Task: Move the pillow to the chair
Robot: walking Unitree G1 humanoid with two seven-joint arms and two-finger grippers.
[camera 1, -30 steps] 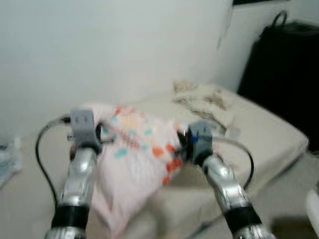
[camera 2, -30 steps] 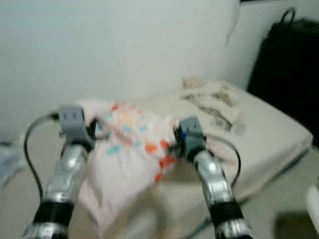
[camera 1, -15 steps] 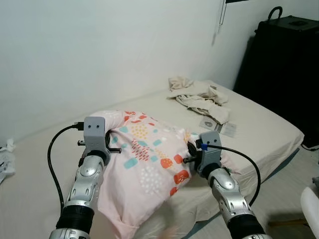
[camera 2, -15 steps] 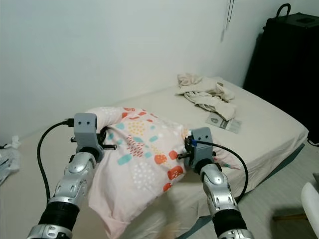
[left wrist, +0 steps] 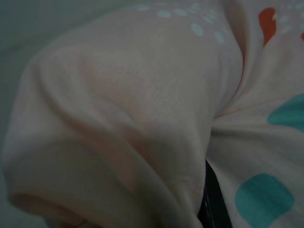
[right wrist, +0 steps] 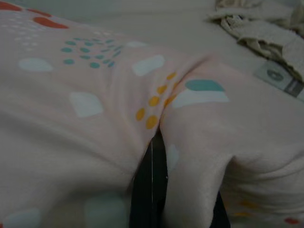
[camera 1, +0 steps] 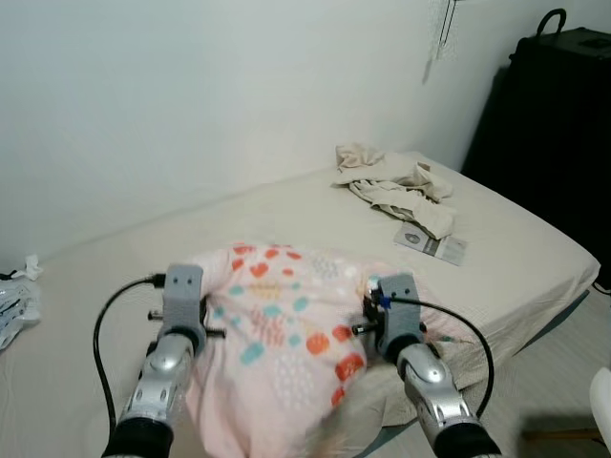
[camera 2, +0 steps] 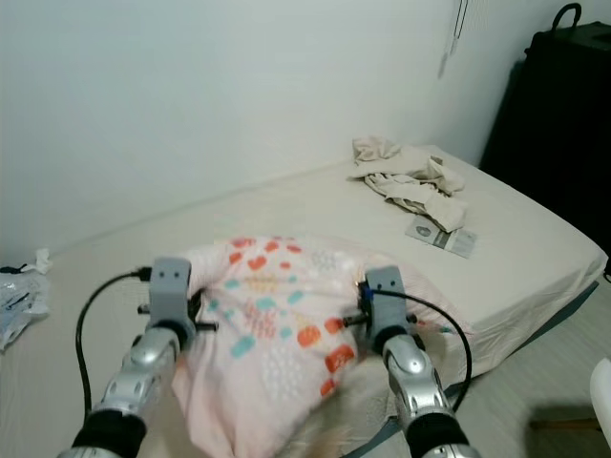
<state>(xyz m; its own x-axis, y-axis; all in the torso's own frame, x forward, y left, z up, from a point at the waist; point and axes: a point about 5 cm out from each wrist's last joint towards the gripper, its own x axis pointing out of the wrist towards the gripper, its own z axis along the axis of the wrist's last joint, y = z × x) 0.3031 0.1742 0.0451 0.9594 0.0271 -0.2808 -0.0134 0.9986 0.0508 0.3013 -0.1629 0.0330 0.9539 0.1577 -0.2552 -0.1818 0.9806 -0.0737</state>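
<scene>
A pink pillow (camera 1: 286, 334) with orange, teal and white spots hangs between my two arms, just over the near part of the bed (camera 1: 516, 258). On the pillow's left edge my left gripper (camera 1: 216, 324) is shut on the fabric. My right gripper (camera 1: 361, 321) is shut on the right edge. In the left wrist view the pillow (left wrist: 142, 109) bunches over a black finger (left wrist: 213, 202). The right wrist view has a black finger (right wrist: 151, 185) pinched into a fold of the pillow (right wrist: 85, 109). Both sets of fingertips are buried in the cloth.
A crumpled beige cloth (camera 1: 396, 186) and a flat paper packet (camera 1: 431, 244) lie on the bed's far right. A tall black cabinet (camera 1: 558, 124) stands at the right. A white rounded object (camera 1: 602, 405) pokes in at the lower right, over the floor. Small items (camera 1: 14, 298) lie at far left.
The whole view has shifted and cleared of blur. The arms and pillow now sit lower in the picture and the pillow lies flatter. Both grips on it are unchanged.
</scene>
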